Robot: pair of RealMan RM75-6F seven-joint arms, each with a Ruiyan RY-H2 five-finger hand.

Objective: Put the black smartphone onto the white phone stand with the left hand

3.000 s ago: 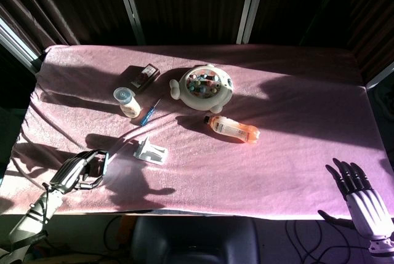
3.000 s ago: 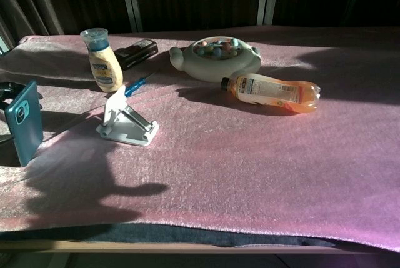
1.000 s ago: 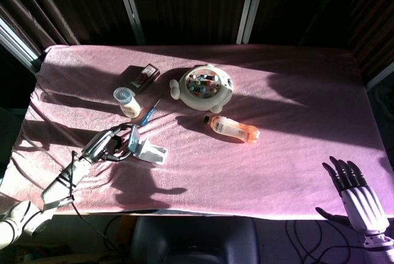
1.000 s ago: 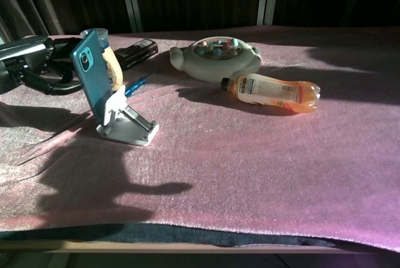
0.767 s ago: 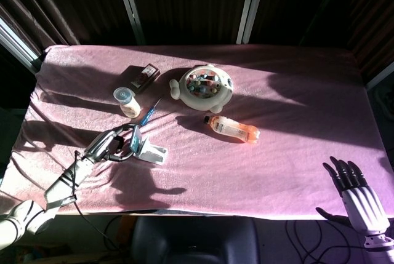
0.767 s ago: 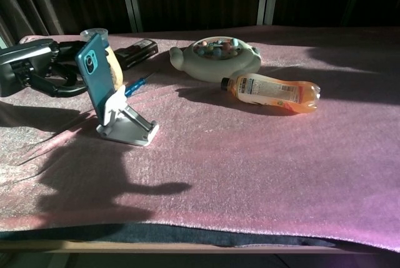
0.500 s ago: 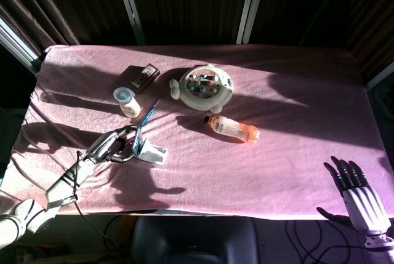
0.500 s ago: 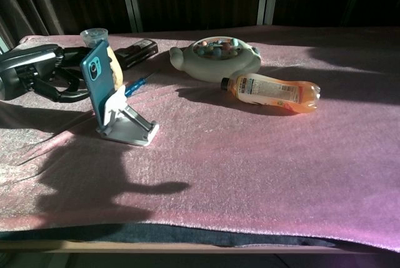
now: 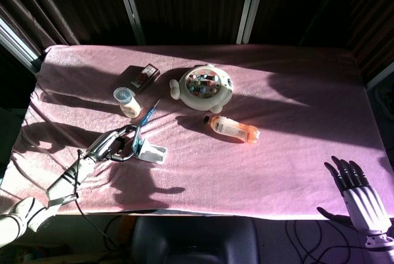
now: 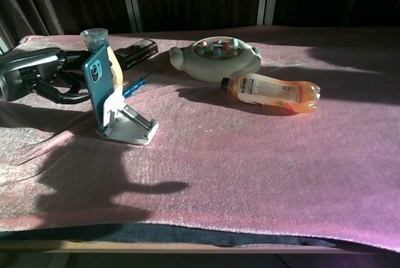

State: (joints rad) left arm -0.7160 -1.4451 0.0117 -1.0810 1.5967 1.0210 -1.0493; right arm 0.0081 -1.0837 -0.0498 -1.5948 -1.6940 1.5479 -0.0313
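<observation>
While the left arm reaches in low from the table's near-left corner, the left hand (image 10: pixel 37 74) is held well above the pink cloth (image 10: pixel 250 155), its dark fingers (image 10: pixel 69 96) curled forward around the edges of the black smartphone in its teal case (image 10: pixel 98 79). The phone stands upright, tilted slightly back, its lower end seated against the white folding phone stand (image 10: pixel 125 124); whether the fingers still press it or only ring it, cannot tell. Just behind sit a small cream sauce bottle (image 9: pixel 127 102) and a blue screwdriver (image 9: pixel 149 111). Farther back: a dark flat box (image 9: pixel 142 77), a white round dish of coloured beads (image 9: pixel 202 85), an orange drink bottle on its side (image 9: pixel 232 129). The right hand (image 9: pixel 360 193) hovers off the near-right table edge, palm down, fingers straight and slightly spread, holding nothing.
</observation>
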